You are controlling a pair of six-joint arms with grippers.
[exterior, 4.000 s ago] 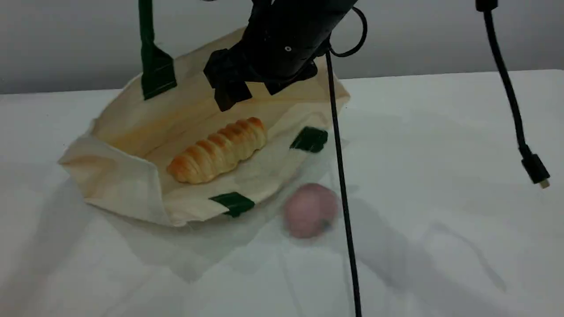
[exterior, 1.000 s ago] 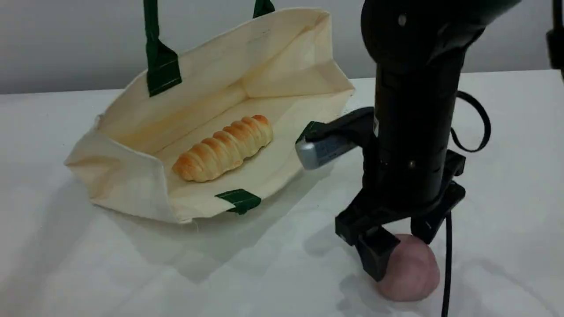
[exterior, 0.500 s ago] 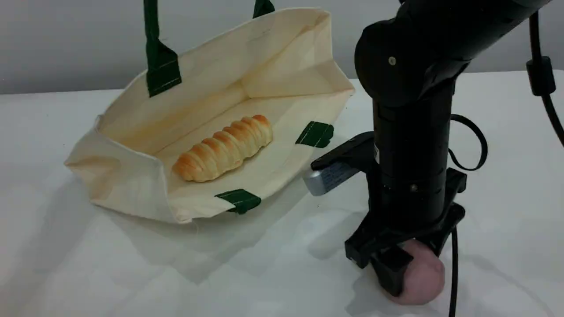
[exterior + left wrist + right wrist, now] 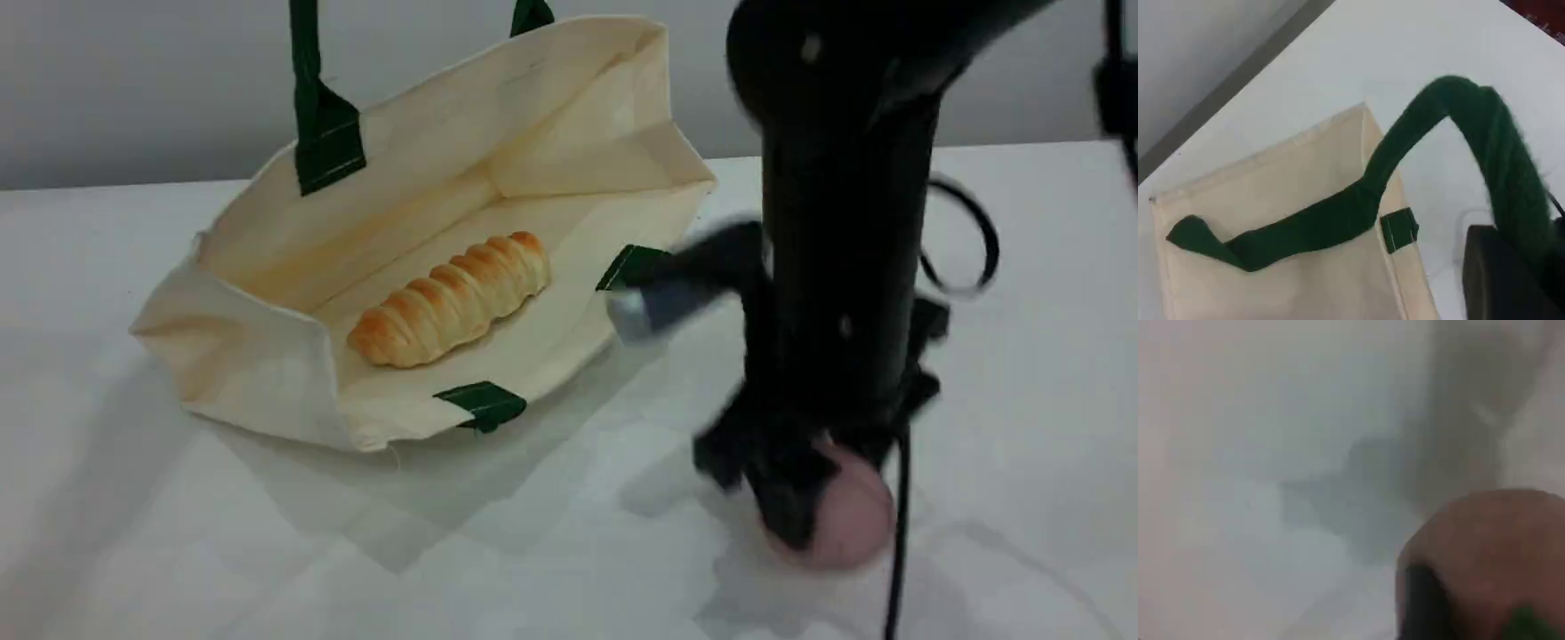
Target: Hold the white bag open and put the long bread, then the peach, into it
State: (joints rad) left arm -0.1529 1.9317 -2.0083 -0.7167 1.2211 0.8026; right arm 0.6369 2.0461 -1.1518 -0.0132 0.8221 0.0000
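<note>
The white bag [image 4: 267, 373] lies on its side with its mouth wide open toward the camera. The long bread [image 4: 453, 298] rests inside on the lower wall. One dark green handle [image 4: 307, 53] rises out of the top of the scene view. In the left wrist view that handle [image 4: 1498, 153] runs down into my left gripper [image 4: 1511, 267], which is shut on it. To the right of the bag, my right gripper [image 4: 822, 484] is shut on the pink peach [image 4: 858, 524], just above the table. The right wrist view shows the peach [image 4: 1491, 547] close up against a dark fingertip [image 4: 1421, 603].
A black cable [image 4: 896, 560] hangs from the right arm down past the peach. The right arm's grey wrist camera [image 4: 649, 307] juts out close to the bag's right green strap patch [image 4: 627, 267]. A grey wall stands behind the white table [image 4: 178, 551].
My right gripper came down over the peach and closed on it. It now rises slightly with the peach, blurred by motion. Bag, bread and left handle stay as they were.
</note>
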